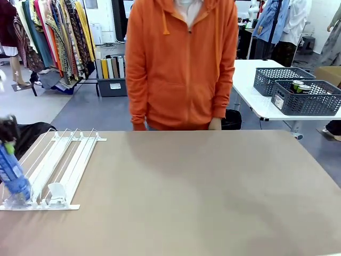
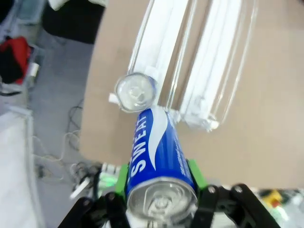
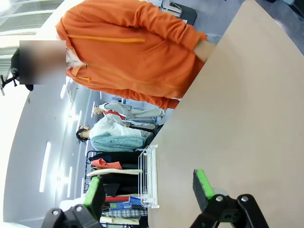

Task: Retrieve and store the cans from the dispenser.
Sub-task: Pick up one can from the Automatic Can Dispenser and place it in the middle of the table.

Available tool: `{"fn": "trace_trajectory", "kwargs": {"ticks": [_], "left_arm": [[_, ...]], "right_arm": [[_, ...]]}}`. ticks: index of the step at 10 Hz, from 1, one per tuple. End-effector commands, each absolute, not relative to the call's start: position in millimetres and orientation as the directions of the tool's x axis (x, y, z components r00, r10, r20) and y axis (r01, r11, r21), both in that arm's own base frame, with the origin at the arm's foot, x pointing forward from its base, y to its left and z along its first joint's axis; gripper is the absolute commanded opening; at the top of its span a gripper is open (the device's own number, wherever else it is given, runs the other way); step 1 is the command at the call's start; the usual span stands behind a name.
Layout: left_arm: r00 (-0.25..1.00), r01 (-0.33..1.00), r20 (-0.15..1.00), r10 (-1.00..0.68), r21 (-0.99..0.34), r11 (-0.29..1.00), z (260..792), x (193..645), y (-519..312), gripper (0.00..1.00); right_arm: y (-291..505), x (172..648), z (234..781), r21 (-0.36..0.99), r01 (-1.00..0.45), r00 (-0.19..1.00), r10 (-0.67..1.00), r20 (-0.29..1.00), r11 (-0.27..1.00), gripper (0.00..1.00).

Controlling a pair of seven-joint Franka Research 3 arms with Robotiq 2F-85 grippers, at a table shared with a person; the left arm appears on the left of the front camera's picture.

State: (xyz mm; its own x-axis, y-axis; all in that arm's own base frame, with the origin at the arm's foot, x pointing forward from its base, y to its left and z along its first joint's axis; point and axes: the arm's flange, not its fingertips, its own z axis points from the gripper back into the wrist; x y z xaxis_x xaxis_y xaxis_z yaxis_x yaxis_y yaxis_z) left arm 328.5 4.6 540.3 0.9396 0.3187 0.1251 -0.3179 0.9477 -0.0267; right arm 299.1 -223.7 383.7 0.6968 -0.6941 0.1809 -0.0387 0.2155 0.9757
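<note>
One blue can [image 2: 156, 161] is being pinched in my left gripper [image 2: 159, 175], tilted over the dispenser [image 2: 209, 71] front, beside a second can [image 2: 136, 91] standing there. I am doing the retrieving step; next it is needing a clean lift toward storage. My right gripper [image 3: 148, 189] is hanging spread, empty.

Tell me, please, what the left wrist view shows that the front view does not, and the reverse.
Left wrist view: white lettering along the blue can, its silver top facing the camera, green pads on both sides of it, and a second can upright at the dispenser's front end.
Front view: a person in an orange hoodie across the table, and dark baskets on another table.
Both: the left gripper shut on the blue can, the white dispenser and the brown table.
</note>
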Motion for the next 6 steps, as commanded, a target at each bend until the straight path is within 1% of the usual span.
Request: {"fn": "trace_trajectory", "kwargs": {"ticks": [1, 2, 3, 4, 5, 6], "left_arm": [[0.942, -0.287, 0.165, 0.292, -0.055, 0.956, 589, 311, 6, 0.00], [0.950, -0.217, 0.192, 0.246, -0.160, 0.963, 610, 295, 9, 0.00], [0.946, -0.183, 0.217, 0.241, -0.256, 0.949, 620, 286, 15, 0.00], [0.946, -0.165, 0.211, 0.245, -0.336, 0.927, 625, 280, 26, 0.00], [0.939, -0.248, 0.209, 0.274, -0.145, 0.958, 623, 286, 6, 0.00], [0.939, -0.248, 0.209, 0.274, -0.145, 0.958, 623, 286, 6, 0.00]], "right_arm": [[-225, 298, 387, 0.976, -0.043, 0.699, -0.692, 0.182, 0.214, 1.00], [-225, 298, 387, 0.976, -0.043, 0.699, -0.692, 0.182, 0.214, 1.00], [-225, 298, 387, 0.976, -0.043, 0.699, -0.692, 0.182, 0.214, 1.00], [-225, 298, 387, 0.976, -0.043, 0.699, -0.692, 0.182, 0.214, 1.00], [-225, 298, 387, 0.976, -0.043, 0.699, -0.692, 0.182, 0.214, 1.00], [-225, 298, 387, 0.976, -0.043, 0.699, -0.692, 0.182, 0.214, 1.00]]}}
